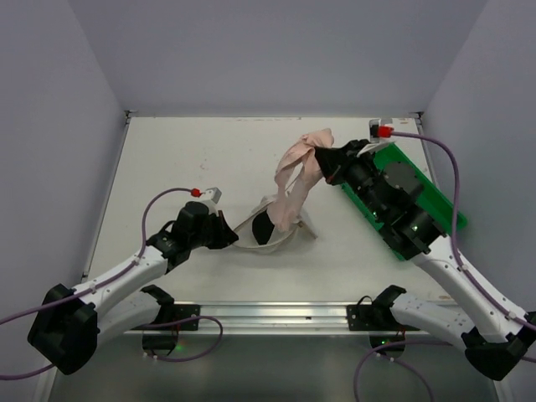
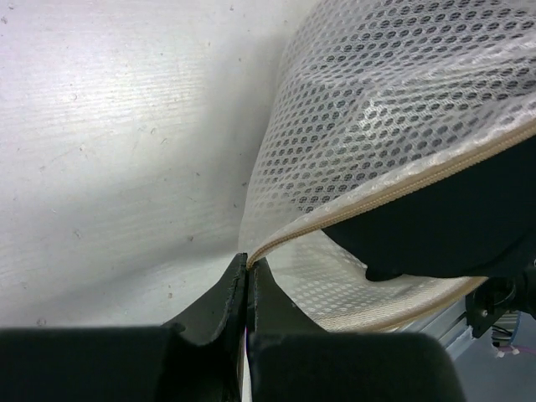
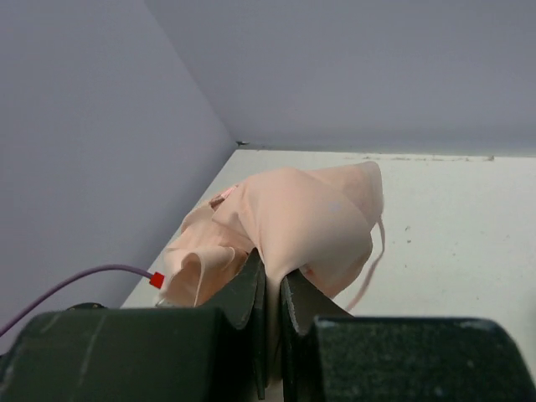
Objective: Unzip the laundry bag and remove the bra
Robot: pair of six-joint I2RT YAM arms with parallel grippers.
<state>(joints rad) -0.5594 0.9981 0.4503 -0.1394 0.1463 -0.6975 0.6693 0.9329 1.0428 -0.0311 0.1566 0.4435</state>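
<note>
The right arm sprawls across the green tray [image 1: 440, 205], so only its far edge and a corner peek out. The bra [image 1: 293, 180] hangs down into the dark mouth of the laundry bag [image 1: 289, 239], and how much sits inside can't be told. From the left wrist, the bag runs off the top and right edges, its zip end swallowed between the left pincer [image 2: 249, 280] fingers.

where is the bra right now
In the top view the bra hangs right of centre, pinched by the right pincer, its lower end reaching the open laundry bag.
</note>
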